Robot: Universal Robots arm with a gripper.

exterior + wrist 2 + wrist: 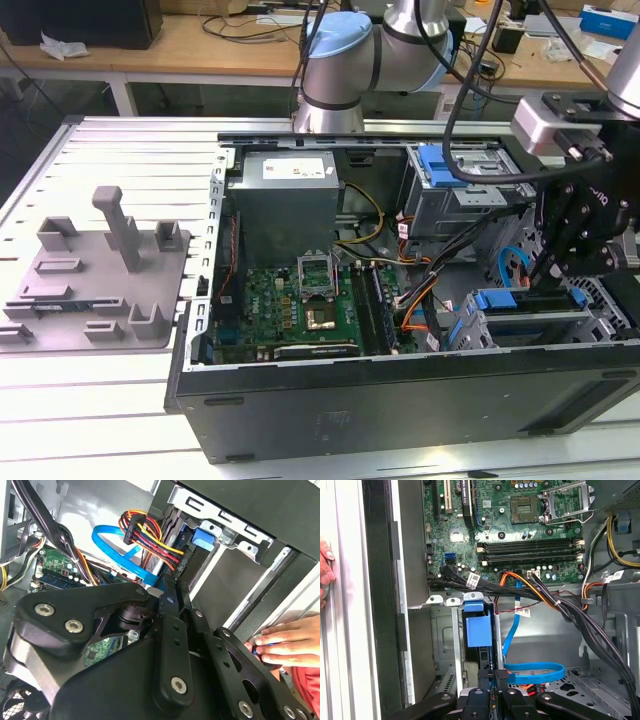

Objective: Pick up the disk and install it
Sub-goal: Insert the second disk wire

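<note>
The disk stands on edge in the drive cage at the lower right of the open computer case, with blue frame pieces at both ends. Its blue end tab shows in the first wrist view, and as a blue tab in the second wrist view. My gripper hangs right over the cage. Its two black fingers lie close together, with the tips at the disk's exposed edge. The disk is clamped between them.
A blue data cable and a bundle of orange, red and yellow power wires run beside the cage. The motherboard fills the case middle. A person's hand is over the table beside the case. A grey fixture lies on the table at the exterior view's left.
</note>
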